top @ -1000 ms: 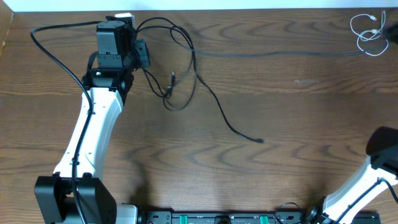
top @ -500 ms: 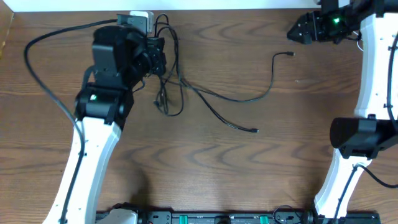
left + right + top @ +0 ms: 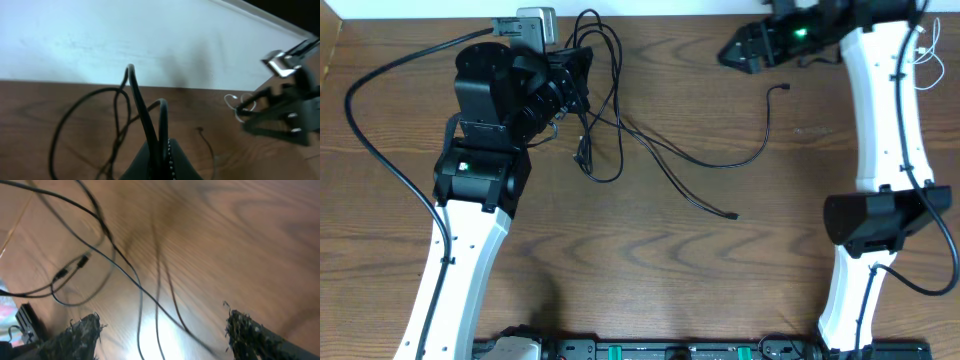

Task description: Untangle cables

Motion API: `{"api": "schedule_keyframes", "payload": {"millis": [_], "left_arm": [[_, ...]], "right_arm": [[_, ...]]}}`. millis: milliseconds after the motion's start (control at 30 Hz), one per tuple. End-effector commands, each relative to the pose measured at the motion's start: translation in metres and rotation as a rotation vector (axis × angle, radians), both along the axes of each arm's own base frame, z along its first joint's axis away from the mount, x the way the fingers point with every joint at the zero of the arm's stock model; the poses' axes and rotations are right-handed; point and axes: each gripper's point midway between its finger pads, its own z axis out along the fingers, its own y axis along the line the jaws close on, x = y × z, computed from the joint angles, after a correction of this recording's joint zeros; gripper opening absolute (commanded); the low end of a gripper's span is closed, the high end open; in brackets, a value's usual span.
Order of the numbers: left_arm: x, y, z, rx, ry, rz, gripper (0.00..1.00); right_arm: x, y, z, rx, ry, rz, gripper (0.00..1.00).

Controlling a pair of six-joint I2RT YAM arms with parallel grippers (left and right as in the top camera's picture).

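The black cable (image 3: 620,122) loops in a tangle at the table's upper left. One end plug (image 3: 735,215) lies mid-table and the other (image 3: 788,88) lies below my right gripper. My left gripper (image 3: 576,78) is shut on a bunch of black strands (image 3: 150,125) that rise from between its jaws. My right gripper (image 3: 732,52) hangs open at the top centre-right, holding nothing. Its frayed fingertips (image 3: 82,335) stand wide apart, with black strands (image 3: 135,280) on the wood under them. The white cable (image 3: 930,62) coils at the far right edge, partly behind the right arm; its loops (image 3: 235,105) also show in the left wrist view.
A thick black robot wire (image 3: 365,75) arcs along the left side of the table. The white wall (image 3: 150,40) borders the table's far edge. The right arm (image 3: 885,110) stretches along the right side, and both arm bases stand at the front edge.
The right arm swung left from the upper right towards the table's top centre, and its gripper opened. The black cable's right end now lies nearer the middle. The left gripper kept its hold and shifted slightly.
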Motion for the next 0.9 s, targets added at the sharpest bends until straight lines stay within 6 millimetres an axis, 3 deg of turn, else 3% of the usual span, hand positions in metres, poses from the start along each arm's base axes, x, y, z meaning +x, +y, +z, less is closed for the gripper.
{"api": "schedule_keyframes", "payload": {"millis": [0,100,133,233,567,767,867], "left_arm": [[-0.008,-0.01,0.011,-0.104,0.026,-0.045,0.07],[-0.014,-0.02,0.013,-0.161,0.055,-0.096,0.07],[-0.018,-0.025,0.014,-0.19,0.072,-0.13,0.07],[-0.026,-0.035,0.016,-0.247,0.11,-0.187,0.07],[-0.04,-0.049,0.023,-0.341,0.166,-0.279,0.07],[-0.045,-0.054,0.026,-0.361,0.174,-0.32,0.07],[-0.045,-0.054,0.027,-0.371,0.182,-0.32,0.07]], "right_arm": [[-0.008,0.043,-0.015,0.065,0.019,0.104,0.78],[-0.002,0.069,-0.028,0.098,0.019,0.11,0.76],[-0.002,0.086,-0.026,0.161,-0.008,0.159,0.76],[0.001,0.106,-0.022,0.223,-0.066,0.218,0.77],[0.001,0.137,-0.02,0.249,-0.125,0.252,0.74],[0.02,0.136,-0.031,0.148,-0.147,0.122,0.61],[0.021,0.144,-0.031,0.146,-0.171,0.123,0.59]]}}
